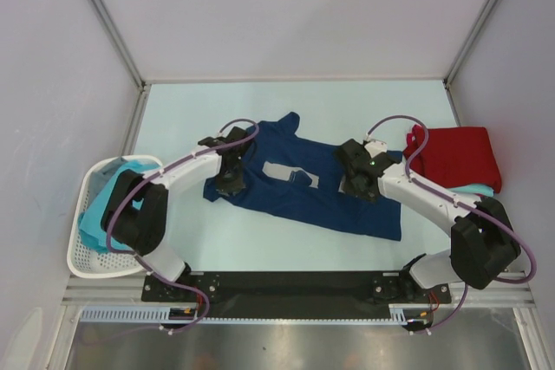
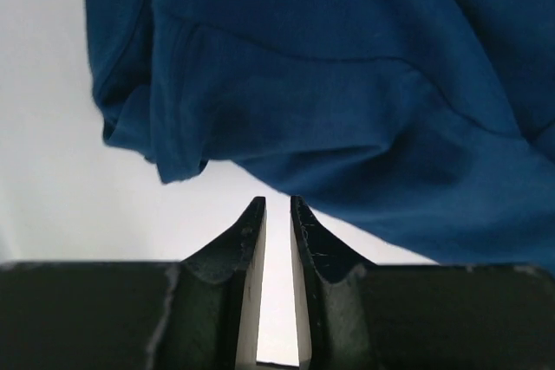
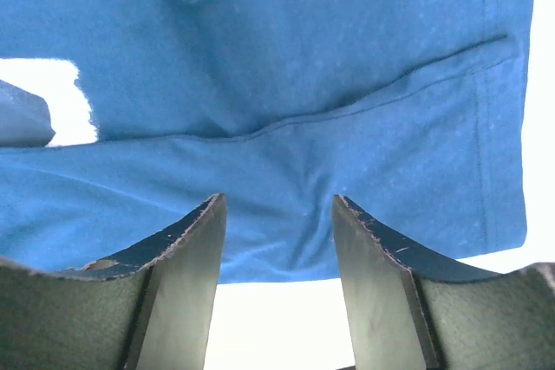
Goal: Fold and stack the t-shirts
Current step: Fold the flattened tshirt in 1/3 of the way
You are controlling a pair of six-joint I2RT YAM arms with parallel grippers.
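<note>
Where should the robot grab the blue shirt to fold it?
Probably by its loose edges. The navy t-shirt lies flat on the table, so only edges can be pinched. The right gripper, open, could take the flat edge from the bare-table side. The left gripper, slightly open, could take the bunched corner just ahead of it.

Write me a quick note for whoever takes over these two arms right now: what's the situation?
Left gripper: barely open, empty, at the left edge of the navy t-shirt.
Right gripper: open, empty, over its right side.
Done: red t-shirt lies folded on a turquoise t-shirt, far right.
Left: fold and stack the navy one, lying spread mid-table; then the turquoise cloth in the white basket.
</note>
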